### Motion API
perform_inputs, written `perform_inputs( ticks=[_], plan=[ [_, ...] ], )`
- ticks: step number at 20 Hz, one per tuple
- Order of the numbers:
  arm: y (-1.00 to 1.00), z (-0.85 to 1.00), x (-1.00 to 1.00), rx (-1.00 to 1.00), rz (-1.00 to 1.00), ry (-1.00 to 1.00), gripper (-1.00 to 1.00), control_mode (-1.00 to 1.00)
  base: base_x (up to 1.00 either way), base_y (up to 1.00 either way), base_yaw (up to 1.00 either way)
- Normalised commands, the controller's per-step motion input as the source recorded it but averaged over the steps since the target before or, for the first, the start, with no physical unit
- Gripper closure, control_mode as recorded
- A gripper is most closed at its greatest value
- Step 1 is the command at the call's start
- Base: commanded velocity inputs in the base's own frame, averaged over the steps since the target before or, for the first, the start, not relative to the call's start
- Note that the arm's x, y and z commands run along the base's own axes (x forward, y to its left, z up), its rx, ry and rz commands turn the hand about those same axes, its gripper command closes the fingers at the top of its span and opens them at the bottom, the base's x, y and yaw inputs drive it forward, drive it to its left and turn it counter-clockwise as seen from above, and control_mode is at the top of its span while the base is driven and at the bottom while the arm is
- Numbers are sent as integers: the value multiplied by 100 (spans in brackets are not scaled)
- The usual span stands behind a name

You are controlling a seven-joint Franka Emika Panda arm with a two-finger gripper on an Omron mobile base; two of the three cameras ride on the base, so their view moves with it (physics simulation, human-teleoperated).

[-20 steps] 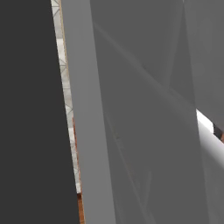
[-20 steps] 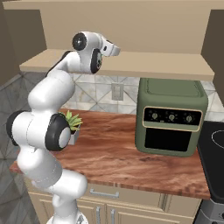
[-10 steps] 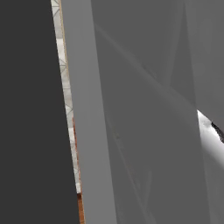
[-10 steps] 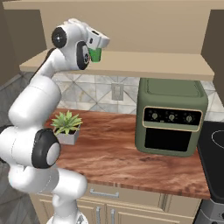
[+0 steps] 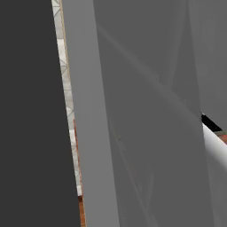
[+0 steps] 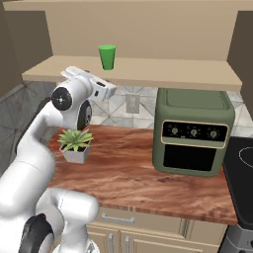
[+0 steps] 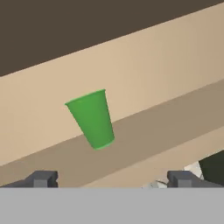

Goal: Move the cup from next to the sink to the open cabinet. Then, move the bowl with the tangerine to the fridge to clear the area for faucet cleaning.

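The cup [image 6: 106, 57] stands upright on the open cabinet shelf [image 6: 163, 78], apart from the claw [image 6: 106, 89], whose fingers are spread and hold nothing. The first step looks done; next the robot must go find the bowl with the tangerine.

Cup [image 6: 106, 57] stands upright on the open cabinet shelf [image 6: 163, 76], upper middle of the right base view. Gripper [image 6: 109, 89] sits just below and before the shelf edge, apart from the cup. On the counter [image 6: 133, 173] underneath: potted plant [image 6: 75, 144] at left, toaster oven [image 6: 192, 132] at right, wall outlet [image 6: 131, 104] between them behind.
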Motion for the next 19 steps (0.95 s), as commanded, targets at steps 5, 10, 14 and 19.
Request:
perform_inputs(
  ticks=[5, 10, 14, 19],
  plan=[
    [-1, -100, -100, -3, 8, 6, -100, -100, 0, 0, 0],
    [-1, -100, -100, -4, 0, -2, -100, -100, 0, 0, 0],
    [0, -50, -100, -1, 0, -24, -100, -100, 0, 0, 0],
    [-5, -4, -100, -1, -16, -34, -100, -100, 0, 0, 0]
  ],
)
